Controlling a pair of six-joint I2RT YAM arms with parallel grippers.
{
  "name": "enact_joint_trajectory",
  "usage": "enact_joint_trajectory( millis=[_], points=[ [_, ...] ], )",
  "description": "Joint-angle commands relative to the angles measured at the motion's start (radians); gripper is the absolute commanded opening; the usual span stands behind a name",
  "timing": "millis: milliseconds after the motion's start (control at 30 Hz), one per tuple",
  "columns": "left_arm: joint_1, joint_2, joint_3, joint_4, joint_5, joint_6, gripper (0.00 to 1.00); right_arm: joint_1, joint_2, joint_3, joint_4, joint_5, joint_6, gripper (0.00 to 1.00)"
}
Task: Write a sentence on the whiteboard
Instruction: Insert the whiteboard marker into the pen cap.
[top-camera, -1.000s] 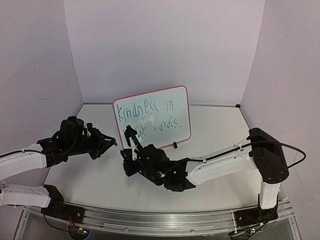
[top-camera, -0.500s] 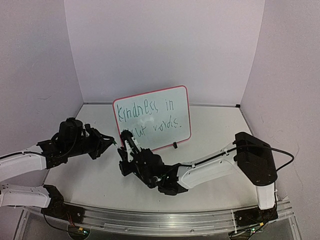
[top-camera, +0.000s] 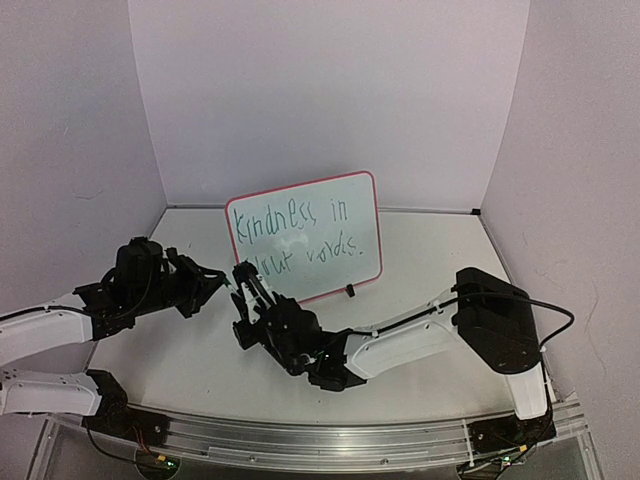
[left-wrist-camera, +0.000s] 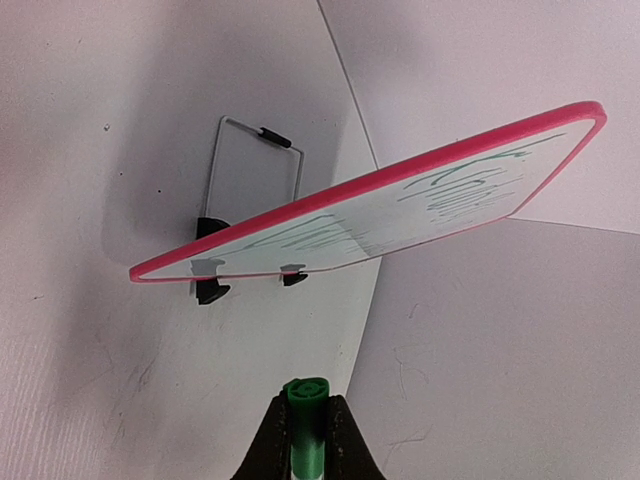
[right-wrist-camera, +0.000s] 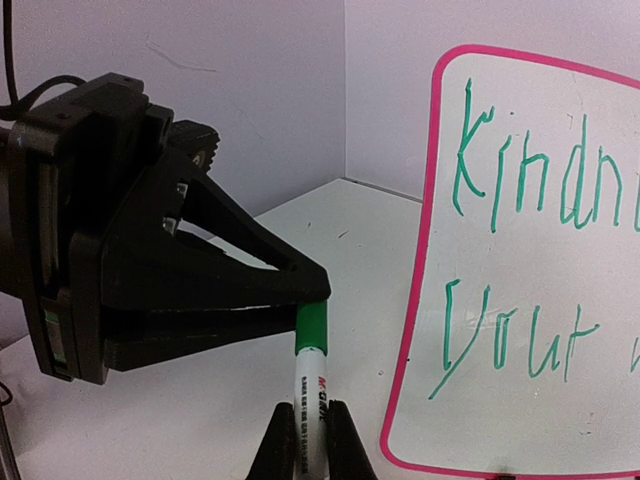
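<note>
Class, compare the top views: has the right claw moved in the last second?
Yes. The right claw, gripping the marker, has shifted left off the whiteboard's lower left corner, toward the left claw.

Saw a whiteboard (top-camera: 345, 268), white with a pinkish-red frame, carrying green lettering (top-camera: 283, 222). Found a marker (right-wrist-camera: 309, 375) white along the barrel, green at the end, with red print. Noted black feet (left-wrist-camera: 211, 291), an off-white table (top-camera: 430, 250) and pale lilac walls (top-camera: 330, 90).
</note>
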Motion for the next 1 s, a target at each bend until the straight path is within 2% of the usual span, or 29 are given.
enact_joint_trajectory(
  millis=[0,967],
  points=[
    [-0.020,-0.022,-0.005,0.067,0.102,-0.011,0.00,-0.025,0.028,0.054,0.048,-0.027,-0.015,0.00],
    [-0.021,-0.015,0.001,0.105,0.141,0.017,0.00,-0.107,0.127,0.213,-0.055,-0.106,0.026,0.00]
  ],
)
